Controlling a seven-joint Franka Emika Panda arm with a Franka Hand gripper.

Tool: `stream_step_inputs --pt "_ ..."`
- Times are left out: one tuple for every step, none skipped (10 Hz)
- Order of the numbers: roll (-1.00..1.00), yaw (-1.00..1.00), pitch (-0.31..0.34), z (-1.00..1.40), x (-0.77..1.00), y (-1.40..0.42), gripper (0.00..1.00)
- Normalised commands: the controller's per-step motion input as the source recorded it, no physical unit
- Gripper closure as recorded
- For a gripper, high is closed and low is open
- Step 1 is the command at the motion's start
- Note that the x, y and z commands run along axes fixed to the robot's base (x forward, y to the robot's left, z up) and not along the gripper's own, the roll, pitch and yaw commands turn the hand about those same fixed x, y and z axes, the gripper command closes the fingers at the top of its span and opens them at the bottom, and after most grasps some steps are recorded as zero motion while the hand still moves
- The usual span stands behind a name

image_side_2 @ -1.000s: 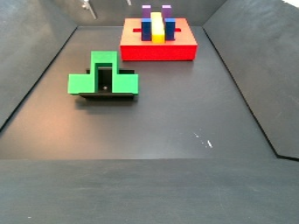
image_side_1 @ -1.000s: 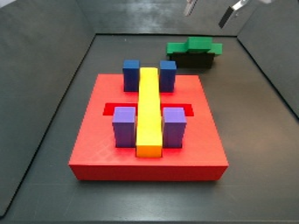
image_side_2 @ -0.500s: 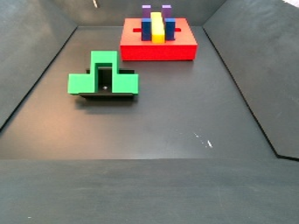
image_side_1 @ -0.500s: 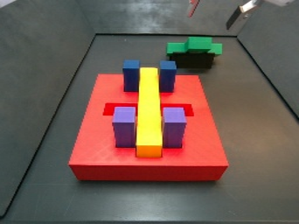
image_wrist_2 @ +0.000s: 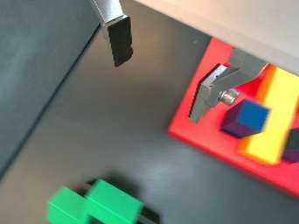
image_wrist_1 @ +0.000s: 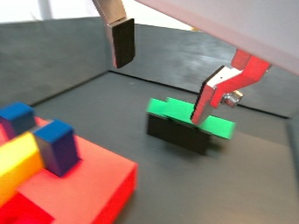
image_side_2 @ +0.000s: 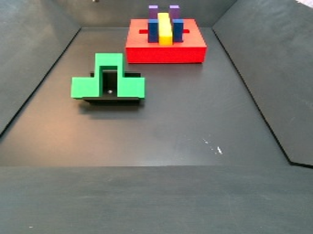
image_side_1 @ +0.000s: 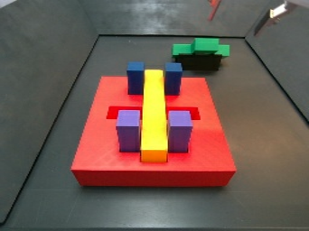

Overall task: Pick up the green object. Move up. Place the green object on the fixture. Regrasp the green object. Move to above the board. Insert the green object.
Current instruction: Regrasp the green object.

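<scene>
Tool (image_wrist_1: 163,72) hangs high over the floor with its two fingers (image_wrist_1: 121,42) spread wide apart and nothing between them. Below it, in a wrist view, the green piece (image_wrist_1: 187,118) sits on top of the dark fixture (image_wrist_1: 177,136); in both side views the piece (image_side_1: 201,47) (image_side_2: 108,82) rests there, clear of the tool. Off to one side lies the red board (image_wrist_2: 225,143) (image_side_1: 151,149), well apart from the fixture. Its recess holds one yellow bar (image_side_1: 154,113), two blue blocks (image_side_1: 136,76) and two purple blocks (image_side_1: 129,129).
</scene>
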Motion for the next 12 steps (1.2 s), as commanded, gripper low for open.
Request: stream_step_inputs --pt "0.57 -0.13 0.009 -0.35 0.57 0.00 0.00" --pt "0.50 0.01 0.097 -0.35 0.59 0.00 0.00" --pt "0.34 0.16 0.066 -0.32 0.57 0.05 0.00" --pt "0.18 0.35 0.003 -0.28 0.39 0.14 0.00" --pt "0.00 0.55 0.000 -0.31 0.18 0.26 0.00" --pt "-0.01 0.60 -0.069 -0.32 0.22 0.24 0.00" --pt "0.00 0.47 -0.043 -0.26 0.49 0.22 0.00" --pt "0.00 0.38 0.000 -0.19 0.62 0.25 0.00" --pt "0.08 0.51 0.000 -0.09 0.26 0.35 0.00" --pt "0.29 0.71 0.214 -0.03 0.03 0.30 0.00" --pt "0.44 0.68 0.206 -0.06 0.01 0.27 0.00" --pt "0.53 0.66 0.303 -0.05 0.01 0.26 0.00"
